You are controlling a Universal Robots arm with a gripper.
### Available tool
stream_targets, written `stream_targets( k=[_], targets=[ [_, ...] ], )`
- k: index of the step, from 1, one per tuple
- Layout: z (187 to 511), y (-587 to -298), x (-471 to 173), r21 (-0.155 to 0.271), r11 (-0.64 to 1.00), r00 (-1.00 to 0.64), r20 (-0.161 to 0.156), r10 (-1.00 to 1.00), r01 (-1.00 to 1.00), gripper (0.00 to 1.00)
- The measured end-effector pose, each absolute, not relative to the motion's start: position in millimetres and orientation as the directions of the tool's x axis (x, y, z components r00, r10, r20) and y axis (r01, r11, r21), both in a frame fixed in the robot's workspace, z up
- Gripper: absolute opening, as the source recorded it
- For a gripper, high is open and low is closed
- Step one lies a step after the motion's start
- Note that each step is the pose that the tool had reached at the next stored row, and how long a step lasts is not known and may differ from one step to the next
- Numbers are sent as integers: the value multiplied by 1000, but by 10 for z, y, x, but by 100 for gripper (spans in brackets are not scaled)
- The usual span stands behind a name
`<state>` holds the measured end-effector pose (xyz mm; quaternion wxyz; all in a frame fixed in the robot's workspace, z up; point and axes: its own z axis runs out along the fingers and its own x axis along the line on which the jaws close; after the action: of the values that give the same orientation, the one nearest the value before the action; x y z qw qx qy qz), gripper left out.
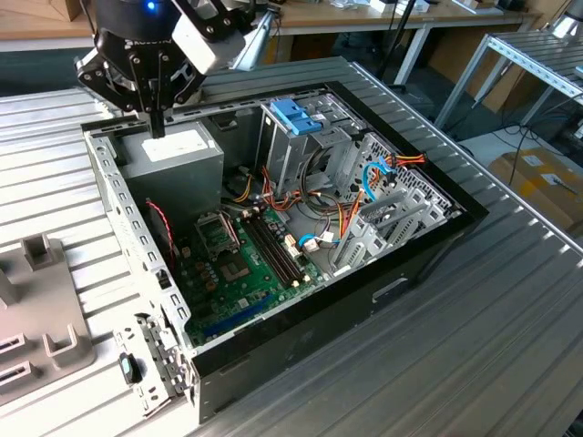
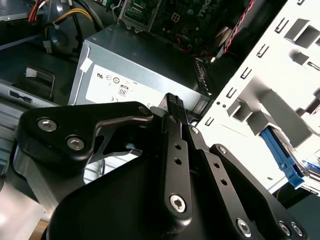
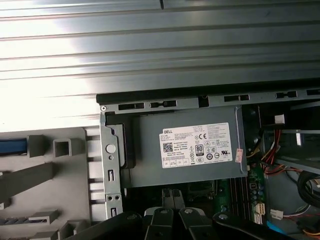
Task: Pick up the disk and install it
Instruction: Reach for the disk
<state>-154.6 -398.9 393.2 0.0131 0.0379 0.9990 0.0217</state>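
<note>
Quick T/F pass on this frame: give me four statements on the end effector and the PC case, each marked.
1. The end effector hangs over the grey metal power-supply box with a white sticker. True.
2. The black computer case has its side panel fitted. False: it lies open, with the green motherboard exposed.
3. The metal drive cage inside the case has a blue plastic top. True.
4. The end effector grips a hard drive. False: its fingers are together with nothing between them.

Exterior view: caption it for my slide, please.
End effector hovers above the power supply in the open computer case.
</note>
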Motion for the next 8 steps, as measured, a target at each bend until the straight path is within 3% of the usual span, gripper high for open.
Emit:
stream_targets(
  k=[8],
  targets=[
    [3931, -3989, -1635, 44, 996, -997, -24, 76, 75, 11]
  ],
)
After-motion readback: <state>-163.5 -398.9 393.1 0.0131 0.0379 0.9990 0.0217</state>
